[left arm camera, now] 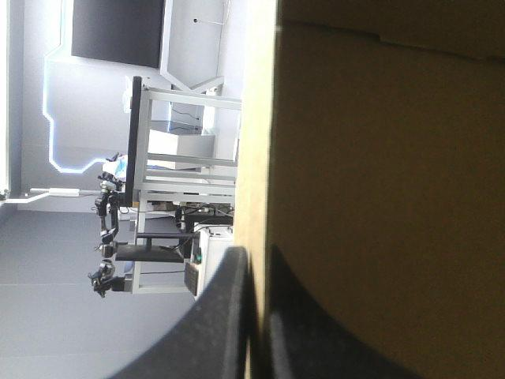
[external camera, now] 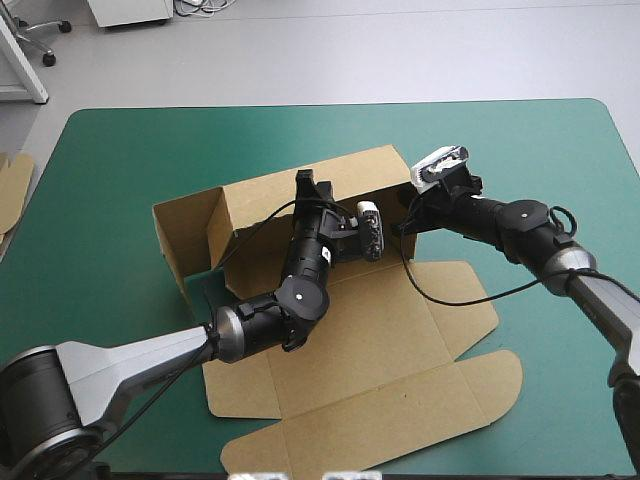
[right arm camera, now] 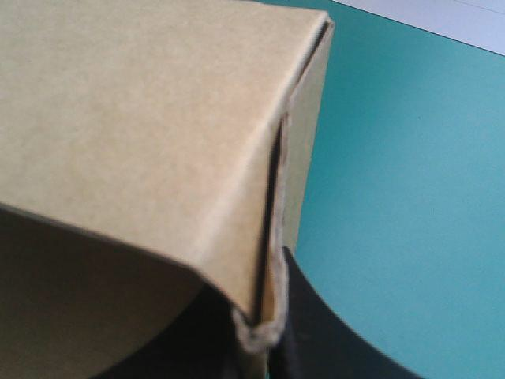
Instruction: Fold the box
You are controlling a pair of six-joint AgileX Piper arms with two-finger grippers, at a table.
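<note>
Well to the left of the box [external camera: 380, 340], a cut sheet of brown corrugated board, an edge of spare brown board [external camera: 12, 190] lies at the left edge of the table [external camera: 110, 160] with its teal-green cover. The box itself sits about the middle of the table. Its left side wall [external camera: 185, 240] stands raised and so does its far wall [external camera: 350, 175], while the lid panel with its rounded flaps lies flat toward the table's near edge.

The grey and black left arm [external camera: 130, 360] crosses the box's floor toward the far wall. The left gripper [external camera: 310, 185], two broad black fins, is at that wall about midway along it. Seen from the left wrist, this gripper [left arm camera: 259, 260] has its fingers [left arm camera: 225, 316] pressed all but together, one on each face of a thin board edge, so it is pinching the box.

At the box's far right corner the right gripper [external camera: 412, 205] has the end of the far wall. From the right wrist, that gripper [right arm camera: 264, 316] has its fingers [right arm camera: 316, 332] nearly closed on two layers of board at the corner, pinching the box, with teal-green cover just beside it. The right arm [external camera: 540, 235] stretches away to the right of the box.
</note>
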